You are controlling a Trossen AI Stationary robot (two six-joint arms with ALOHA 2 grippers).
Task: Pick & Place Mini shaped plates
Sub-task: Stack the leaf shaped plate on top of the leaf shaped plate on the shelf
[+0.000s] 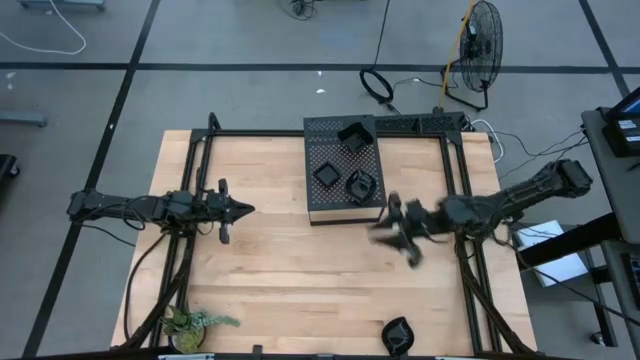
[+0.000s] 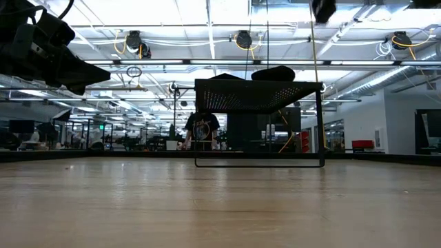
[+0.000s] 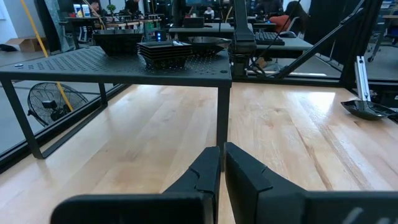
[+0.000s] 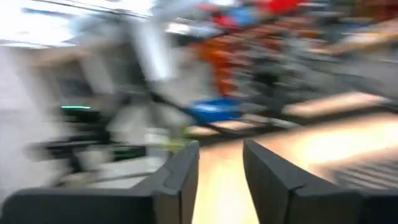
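Right gripper (image 1: pixel 400 232) hangs with its fingers parted and nothing between them, just off the black stand (image 1: pixel 343 170) where three stacks of small plates (image 1: pixel 359 184) sit; one leaf plate (image 1: pixel 397 334) lies at the near table edge. Better to slow down and square up over that plate before closing. Left gripper (image 1: pixel 235 209) waits clenched and empty, far across the table.

Left gripper (image 1: pixel 243 209) fingers together; right gripper (image 1: pixel 385 228) fingers parted, empty

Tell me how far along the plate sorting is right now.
Done: three stacks of mini plates sit on the black perforated box. In hand: nothing visible; the right gripper is beside the box, fingers parted with nothing between them. The left gripper waits shut. Left: one leaf-shaped plate at the table's near edge.
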